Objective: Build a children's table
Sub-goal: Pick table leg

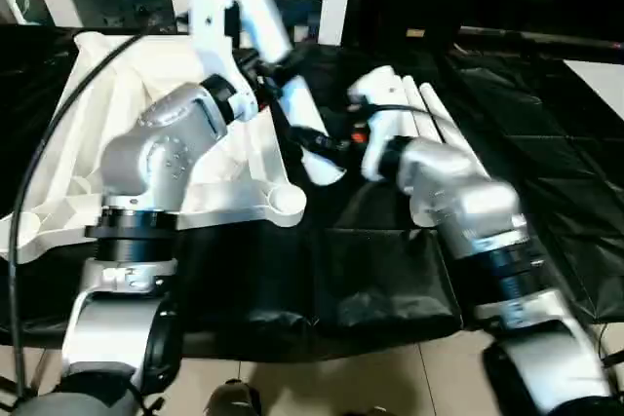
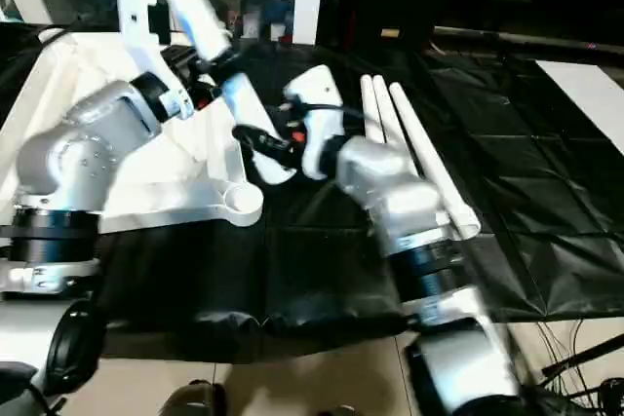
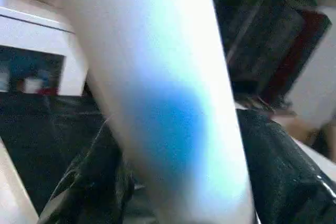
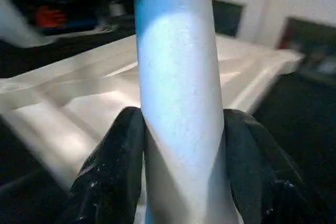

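Right pincer clamps a white table leg at centre frame.
Leg slants to upper left, past the left pincer, grip unclear; upturned tabletop lies left on the counter.

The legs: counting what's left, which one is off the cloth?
The leg clamped between the right gripper's fingers, tilted up over the tabletop; three others lie side by side on the black cloth.
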You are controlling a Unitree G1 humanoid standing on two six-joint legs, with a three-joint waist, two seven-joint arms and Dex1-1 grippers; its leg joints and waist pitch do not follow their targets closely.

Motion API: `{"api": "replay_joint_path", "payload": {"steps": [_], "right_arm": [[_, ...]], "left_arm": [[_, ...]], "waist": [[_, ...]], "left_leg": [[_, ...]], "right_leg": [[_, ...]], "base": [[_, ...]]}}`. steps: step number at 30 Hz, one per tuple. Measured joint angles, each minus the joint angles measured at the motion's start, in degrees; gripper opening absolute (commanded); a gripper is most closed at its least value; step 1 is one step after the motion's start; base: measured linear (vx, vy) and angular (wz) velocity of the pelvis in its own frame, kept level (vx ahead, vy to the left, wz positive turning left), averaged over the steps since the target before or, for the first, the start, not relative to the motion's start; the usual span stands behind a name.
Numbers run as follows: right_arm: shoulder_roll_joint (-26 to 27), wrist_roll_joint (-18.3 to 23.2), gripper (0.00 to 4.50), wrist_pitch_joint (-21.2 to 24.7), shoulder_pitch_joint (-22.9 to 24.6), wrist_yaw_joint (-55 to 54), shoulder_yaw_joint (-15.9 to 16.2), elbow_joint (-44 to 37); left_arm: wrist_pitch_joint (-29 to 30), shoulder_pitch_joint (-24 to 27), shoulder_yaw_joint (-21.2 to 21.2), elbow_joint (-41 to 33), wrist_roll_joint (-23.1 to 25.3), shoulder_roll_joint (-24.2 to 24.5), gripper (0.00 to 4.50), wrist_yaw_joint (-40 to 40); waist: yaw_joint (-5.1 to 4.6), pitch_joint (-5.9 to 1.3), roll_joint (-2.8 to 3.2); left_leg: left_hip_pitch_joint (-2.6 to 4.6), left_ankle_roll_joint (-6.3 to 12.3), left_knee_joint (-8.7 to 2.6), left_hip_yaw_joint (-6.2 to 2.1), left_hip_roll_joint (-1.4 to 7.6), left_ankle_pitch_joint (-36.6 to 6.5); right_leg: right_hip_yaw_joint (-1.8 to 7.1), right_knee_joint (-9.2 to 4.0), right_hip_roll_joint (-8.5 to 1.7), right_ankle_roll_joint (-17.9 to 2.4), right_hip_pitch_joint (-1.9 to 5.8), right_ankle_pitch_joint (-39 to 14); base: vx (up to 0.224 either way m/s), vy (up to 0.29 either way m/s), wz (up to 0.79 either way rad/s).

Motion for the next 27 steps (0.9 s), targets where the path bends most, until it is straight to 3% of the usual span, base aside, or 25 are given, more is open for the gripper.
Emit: {"api": "replay_joint_path", "payload": {"steps": [8, 9, 18, 19, 27], "right_arm": [[3.16, -5.04, 1.87, -5.73, 1.78, -9.44, 0.29, 1.83], [3.28, -5.53, 1.87, -6.16, 1.85, -9.95, 0.29, 1.98], [3.97, -6.2, 1.86, -7.98, 1.95, -10.93, 0.43, 2.0], [3.95, -6.28, 1.86, -8.26, 1.95, -10.9, 0.42, 2.0], [3.41, -6.67, 1.86, -9.48, 1.96, -9.51, 0.93, 2.0]], "left_arm": [[-1.63, 0.0, 0.26, 0.81, 1.29, -3.2, 3.04, 4.22], [-1.66, 0.01, 0.37, 0.96, 1.21, -3.49, 2.87, 4.24], [-1.28, 0.01, 2.54, 0.82, -2.21, -4.9, 2.27, 2.8], [-1.01, 0.02, 2.69, 0.66, -2.62, -4.94, 2.04, 2.59], [2.62, 0.8, 4.42, -0.95, -5.93, -3.96, 1.84, 0.33]], "waist": [[0.25, 0.0, 0.0], [0.2, 0.0, 0.0], [0.22, 0.0, 0.0], [0.22, 0.0, 0.0], [0.17, 0.0, 0.0]], "left_leg": [[-0.02, 0.0, -0.01, 0.01, -0.01, 0.0], [-0.02, 0.0, -0.01, 0.0, -0.01, 0.0], [-0.01, 0.0, -0.05, 0.0, -0.01, 0.0], [-0.01, 0.0, -0.05, 0.0, -0.01, 0.0], [0.0, 0.0, -0.06, 0.0, -0.01, 0.0]], "right_leg": [[0.01, -0.03, 0.0, 0.05, -0.01, -0.03], [0.01, -0.02, 0.0, 0.05, -0.01, -0.03], [0.0, -0.02, 0.0, 0.04, -0.01, -0.03], [0.01, -0.02, 0.0, 0.04, -0.01, -0.03], [0.0, -0.01, 0.01, 0.04, -0.01, -0.03]], "base": [[0.0, 0.0, 0.0], [0.0, 0.0, 0.0], [0.0, 0.0, 0.0], [0.0, 0.0, 0.0], [0.0, 0.0, 0.0]]}}
